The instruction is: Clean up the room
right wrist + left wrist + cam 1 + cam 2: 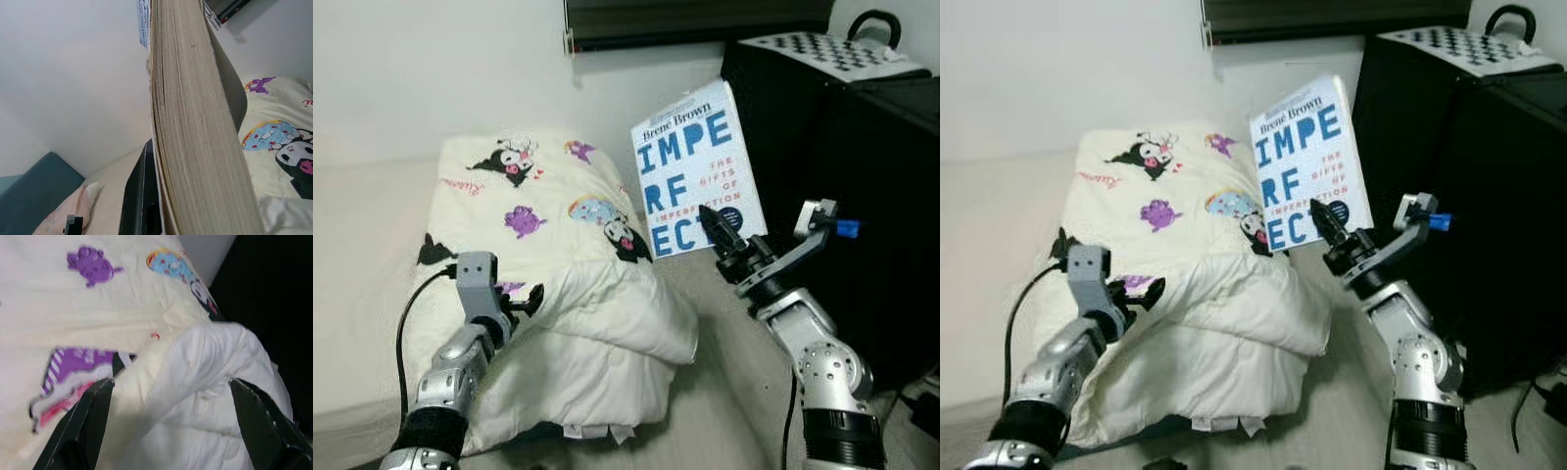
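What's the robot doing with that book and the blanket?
The right gripper holds a white book with blue letters upright in the air, jaws closed on its lower edge, beside a black cabinet. The left gripper hovers with open jaws over the folded cartoon-print blanket on the bed.

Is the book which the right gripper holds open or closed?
Closed: the book shows its front cover, its pages pressed together, clamped in the right gripper.

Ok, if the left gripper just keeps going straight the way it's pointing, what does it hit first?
Most likely the folded quilt. The left gripper is open and aimed at its white underside fold, with the cartoon-printed top just beside. Depth is hard to judge, but nothing else lies between.
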Tool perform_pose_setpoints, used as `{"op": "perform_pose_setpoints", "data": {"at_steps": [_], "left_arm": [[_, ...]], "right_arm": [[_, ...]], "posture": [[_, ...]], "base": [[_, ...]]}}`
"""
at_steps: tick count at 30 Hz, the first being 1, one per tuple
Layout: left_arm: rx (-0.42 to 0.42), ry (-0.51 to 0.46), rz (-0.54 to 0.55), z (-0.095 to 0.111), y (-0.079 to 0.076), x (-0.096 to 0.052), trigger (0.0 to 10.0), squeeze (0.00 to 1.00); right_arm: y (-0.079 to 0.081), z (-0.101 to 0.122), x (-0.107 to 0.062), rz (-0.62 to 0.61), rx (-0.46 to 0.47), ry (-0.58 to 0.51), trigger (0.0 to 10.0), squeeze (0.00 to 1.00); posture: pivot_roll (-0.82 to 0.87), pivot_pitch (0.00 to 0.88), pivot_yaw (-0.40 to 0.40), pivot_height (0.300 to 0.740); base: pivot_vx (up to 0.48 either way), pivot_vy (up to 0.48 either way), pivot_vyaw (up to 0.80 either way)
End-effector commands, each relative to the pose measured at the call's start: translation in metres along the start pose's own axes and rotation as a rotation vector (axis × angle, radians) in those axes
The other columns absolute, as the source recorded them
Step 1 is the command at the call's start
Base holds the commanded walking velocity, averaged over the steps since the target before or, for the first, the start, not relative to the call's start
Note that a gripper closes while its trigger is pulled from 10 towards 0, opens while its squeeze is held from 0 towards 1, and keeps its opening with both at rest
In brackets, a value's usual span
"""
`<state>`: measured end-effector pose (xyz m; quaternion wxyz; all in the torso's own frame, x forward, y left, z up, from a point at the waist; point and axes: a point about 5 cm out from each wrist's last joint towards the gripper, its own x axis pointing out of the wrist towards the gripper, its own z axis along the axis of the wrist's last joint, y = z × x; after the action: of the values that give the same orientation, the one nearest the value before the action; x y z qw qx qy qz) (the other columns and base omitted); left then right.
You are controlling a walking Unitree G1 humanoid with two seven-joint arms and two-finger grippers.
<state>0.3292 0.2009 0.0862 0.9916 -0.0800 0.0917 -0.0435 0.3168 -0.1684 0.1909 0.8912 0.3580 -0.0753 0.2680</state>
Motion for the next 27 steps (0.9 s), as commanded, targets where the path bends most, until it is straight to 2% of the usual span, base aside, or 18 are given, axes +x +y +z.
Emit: {"op": "perform_pose_setpoints", "data": {"at_steps": [1,4,9,10,12,15,16,17,18,19,20,21,22,23,24,25,26,27], "left_arm": [[0.022,0.008,0.016,-0.003,0.005,-0.001,10.0,0.0],[0.03,0.071,0.057,-0.024,0.016,-0.009,10.0,0.0],[0.029,0.097,0.081,-0.032,0.021,-0.012,10.0,0.0],[0.025,0.161,0.148,-0.052,0.036,-0.021,10.0,0.0],[0.011,0.21,0.195,-0.065,0.044,-0.029,10.0,0.0],[0.011,0.21,0.195,-0.065,0.044,-0.029,10.0,0.0],[-0.014,0.281,0.256,-0.083,0.054,-0.041,10.0,0.0],[-0.014,0.281,0.256,-0.083,0.054,-0.041,10.0,0.0],[-0.039,0.4,0.334,-0.11,0.063,-0.062,10.0,0.0],[-0.039,0.4,0.334,-0.11,0.063,-0.062,10.0,0.0],[-0.047,0.534,0.407,-0.138,0.069,-0.089,10.0,0.0],[-0.047,0.534,0.407,-0.138,0.069,-0.089,10.0,0.0],[-0.041,0.653,0.462,-0.162,0.072,-0.115,10.0,0.0],[-0.041,0.653,0.462,-0.162,0.072,-0.115,10.0,0.0],[-0.035,0.74,0.488,-0.179,0.071,-0.137,10.0,0.0],[-0.035,0.74,0.488,-0.179,0.071,-0.137,10.0,0.0],[-0.034,0.783,0.485,-0.19,0.068,-0.15,10.0,0.0],[-0.034,0.783,0.485,-0.19,0.068,-0.15,10.0,0.0]], "right_arm": [[0.006,0.005,0.003,0.034,-0.019,-0.024,0.0,0.0],[0.006,0.002,0.002,0.03,-0.019,-0.019,0.0,0.0],[0.004,0.0,0.002,0.023,-0.024,-0.01,0.0,0.0],[-0.007,-0.011,-0.003,-0.025,-0.043,0.04,0.0,0.0],[-0.021,-0.025,-0.01,-0.088,-0.069,0.11,0.0,0.0],[-0.021,-0.025,-0.01,-0.088,-0.069,0.11,0.0,0.0],[-0.043,-0.049,-0.026,-0.185,-0.077,0.206,0.0,0.0],[-0.043,-0.049,-0.026,-0.185,-0.077,0.206,0.0,0.0],[-0.072,-0.083,-0.057,-0.334,-0.067,0.343,0.0,0.0],[-0.072,-0.083,-0.057,-0.334,-0.067,0.343,0.0,0.0],[-0.094,-0.116,-0.097,-0.494,-0.042,0.477,0.0,0.0],[-0.094,-0.116,-0.097,-0.494,-0.042,0.477,0.0,0.0],[-0.104,-0.14,-0.136,-0.63,-0.008,0.576,0.0,0.0],[-0.104,-0.14,-0.136,-0.63,-0.008,0.576,0.0,0.0],[-0.109,-0.158,-0.174,-0.765,0.013,0.667,7.4,0.0],[-0.109,-0.158,-0.174,-0.765,0.013,0.667,7.4,0.0],[-0.108,-0.172,-0.209,-0.872,0.028,0.753,10.0,0.0],[-0.108,-0.172,-0.209,-0.872,0.028,0.753,10.0,0.0]], "posture": [[0.06,0.035,-0.041,0.692],[0.06,0.033,-0.04,0.707],[0.06,0.031,-0.044,0.712],[0.06,0.026,-0.047,0.722],[0.05,0.021,-0.05,0.727],[0.05,0.021,-0.05,0.727],[0.05,0.017,-0.056,0.732],[0.05,0.017,-0.056,0.732],[0.06,0.005,-0.062,0.737],[0.06,0.005,-0.062,0.737],[0.06,0.001,-0.064,0.74],[0.06,0.001,-0.064,0.74],[0.05,0.0,-0.057,0.74],[0.05,0.0,-0.057,0.74],[0.04,0.0,-0.051,0.74],[0.04,0.0,-0.051,0.74],[0.04,0.001,-0.057,0.74],[0.04,0.001,-0.057,0.74]], "base": [[0.0,0.0,0.0],[0.0,0.0,0.0],[0.0,0.0,0.0],[0.0,0.0,0.0],[0.0,0.0,0.0],[0.0,0.0,0.0],[0.0,0.0,0.0],[0.0,0.0,0.0],[0.0,0.0,0.0],[0.0,0.0,0.0],[0.0,0.0,0.0],[0.0,0.0,0.0],[0.0,0.0,0.0],[0.0,0.0,0.0],[0.0,0.0,0.0],[0.0,0.0,0.0],[0.0,0.0,0.0],[0.0,0.0,0.0]]}}
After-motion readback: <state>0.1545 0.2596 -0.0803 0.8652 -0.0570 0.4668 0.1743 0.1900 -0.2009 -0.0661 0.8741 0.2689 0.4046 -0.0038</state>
